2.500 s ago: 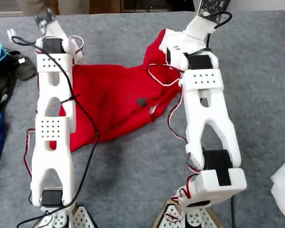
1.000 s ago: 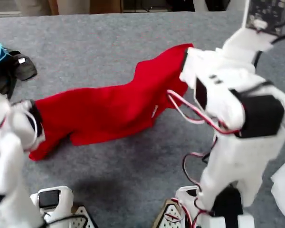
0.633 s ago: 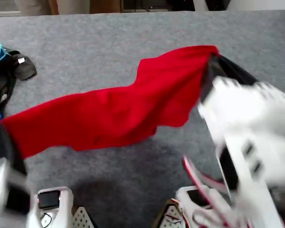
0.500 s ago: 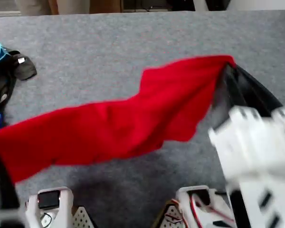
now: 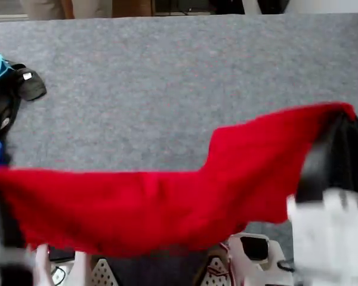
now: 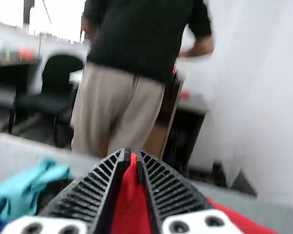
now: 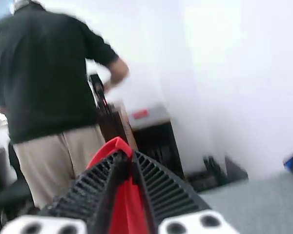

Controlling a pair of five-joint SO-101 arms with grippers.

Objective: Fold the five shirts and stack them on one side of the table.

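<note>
Closest to me, the red shirt hangs stretched out in the air between the two arms, above the near edge of the table and in front of the arm bases; its left end is held up high, while its right end is held farther back over the cloth-covered top. The left gripper has its ribbed black fingers pressed together on a fold of the red cloth; the right gripper pinches the other end the same way, with a small peak of red poking up past its tips. Beyond the shirt lies the grey table; at its far left edge sits a heap of clothes in teal, black and blue, well apart from the shirt's raised right end.
</note>
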